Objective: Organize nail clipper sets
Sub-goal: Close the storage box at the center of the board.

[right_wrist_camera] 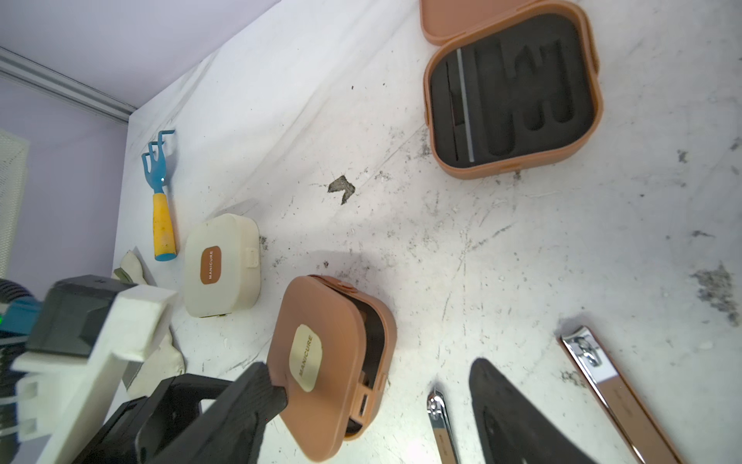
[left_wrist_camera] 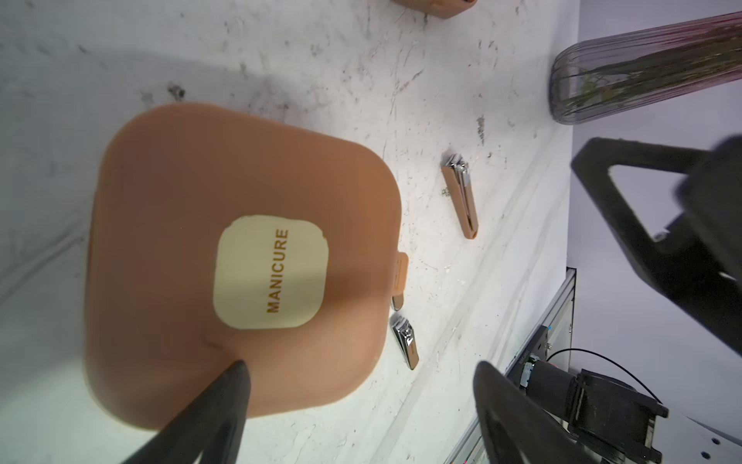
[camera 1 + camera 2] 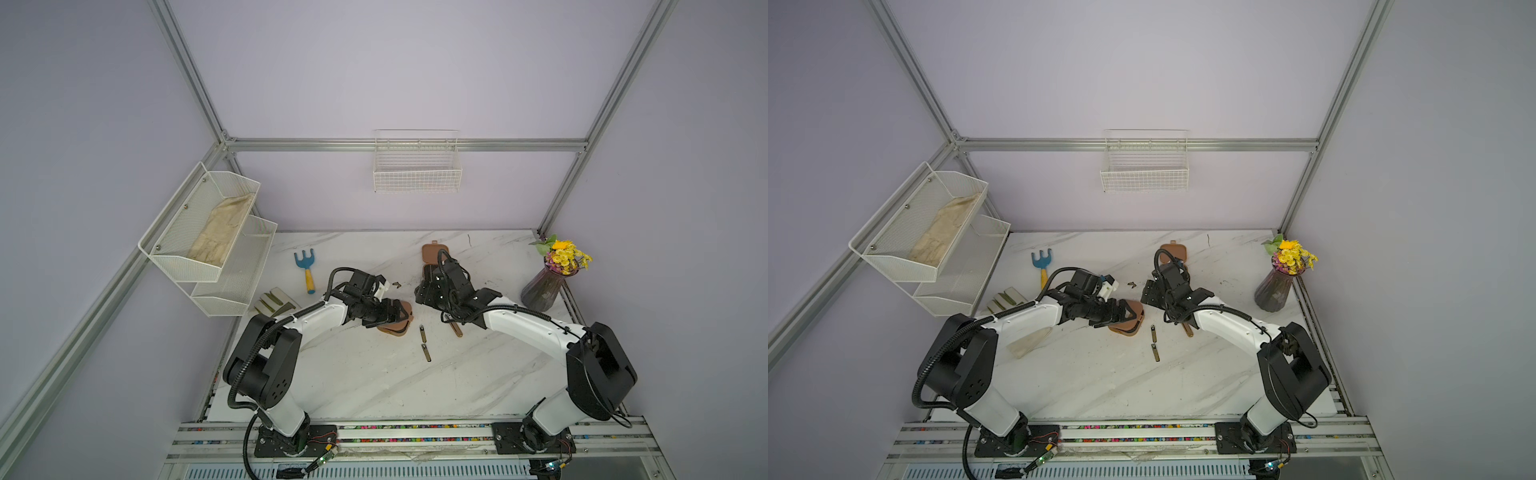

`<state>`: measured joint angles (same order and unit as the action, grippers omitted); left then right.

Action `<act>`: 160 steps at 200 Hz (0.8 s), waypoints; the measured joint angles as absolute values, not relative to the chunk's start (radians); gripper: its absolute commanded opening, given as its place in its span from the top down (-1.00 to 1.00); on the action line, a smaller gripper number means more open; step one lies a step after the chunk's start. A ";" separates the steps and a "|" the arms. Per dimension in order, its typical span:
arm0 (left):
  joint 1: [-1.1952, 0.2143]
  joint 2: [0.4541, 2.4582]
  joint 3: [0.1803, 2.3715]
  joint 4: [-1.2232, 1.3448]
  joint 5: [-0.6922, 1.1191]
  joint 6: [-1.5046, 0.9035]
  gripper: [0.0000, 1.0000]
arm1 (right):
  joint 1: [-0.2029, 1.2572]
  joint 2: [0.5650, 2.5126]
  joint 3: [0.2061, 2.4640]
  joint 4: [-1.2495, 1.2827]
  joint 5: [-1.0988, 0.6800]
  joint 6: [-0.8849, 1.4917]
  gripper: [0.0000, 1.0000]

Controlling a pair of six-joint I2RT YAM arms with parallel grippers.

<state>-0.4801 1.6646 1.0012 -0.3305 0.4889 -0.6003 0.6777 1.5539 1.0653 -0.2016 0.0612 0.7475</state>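
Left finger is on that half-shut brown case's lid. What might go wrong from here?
1. Only one finger of the left gripper touches the brown case, near the edge of its ajar lid; it may skid or tip instead of latching.
2. A silver clipper lies right beside the latch side; a sliding case could shove it.

both top views look down at a slant; close wrist views share ajar case [image 2: 168,193].
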 measured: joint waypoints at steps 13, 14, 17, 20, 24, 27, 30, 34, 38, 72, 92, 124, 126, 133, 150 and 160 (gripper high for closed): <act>-0.490 1.666 1.001 -0.345 0.434 -0.613 -0.70 | 0.678 1.535 1.052 -0.218 0.061 0.746 -0.60; -0.490 1.665 1.001 -0.347 0.429 -0.613 -0.70 | 0.678 1.534 1.052 -0.219 0.061 0.746 -0.60; -0.492 1.663 1.002 -0.352 0.411 -0.616 -0.70 | 0.678 1.529 1.048 -0.222 0.061 0.746 -0.60; -0.493 1.660 1.002 -0.357 0.395 -0.618 -0.70 | 0.678 1.525 1.047 -0.224 0.061 0.746 -0.60; -0.496 1.655 1.003 -0.371 0.364 -0.619 -0.71 | 0.678 1.520 1.044 -0.226 0.061 0.746 -0.60; -0.498 1.652 1.004 -0.382 0.346 -0.620 -0.71 | 0.678 1.515 1.042 -0.227 0.060 0.746 -0.60; -0.499 1.647 1.005 -0.391 0.323 -0.621 -0.72 | 0.678 1.512 1.040 -0.228 0.060 0.746 -0.60; -0.500 1.639 1.007 -0.410 0.286 -0.622 -0.72 | 0.678 1.507 1.039 -0.230 0.060 0.746 -0.60; -0.502 1.634 1.011 -0.434 0.255 -0.622 -0.73 | 0.678 1.502 1.037 -0.231 0.060 0.746 -0.60; -0.505 1.626 1.092 -0.610 0.062 -0.624 -0.74 | 0.678 1.485 1.033 -0.233 0.047 0.746 -0.58; -0.506 1.650 1.134 -0.642 0.024 -0.618 -0.74 | 0.678 1.486 1.032 -0.232 0.030 0.749 -0.50; -0.513 1.740 1.161 -0.645 0.010 -0.609 -0.74 | 0.678 1.526 1.032 -0.197 -0.030 0.764 -0.34; -0.513 1.746 1.161 -0.645 0.010 -0.609 -0.74 | 0.678 1.530 1.032 -0.194 -0.035 0.767 -0.32; -0.514 1.760 1.161 -0.646 0.011 -0.608 -0.75 | 0.678 1.544 1.032 -0.188 -0.050 0.772 -0.29; -0.518 1.780 1.161 -0.636 0.017 -0.608 -0.74 | 0.679 1.582 1.032 -0.173 -0.078 0.781 -0.21; -0.518 1.782 1.163 -0.626 0.019 -0.608 -0.74 | 0.681 1.600 1.032 -0.166 -0.090 0.791 -0.16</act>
<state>-0.5179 1.7817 1.1629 -0.6262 0.0185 -0.6083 0.6807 1.6005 1.0321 -0.1661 -0.0898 0.7906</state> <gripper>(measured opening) 0.871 0.607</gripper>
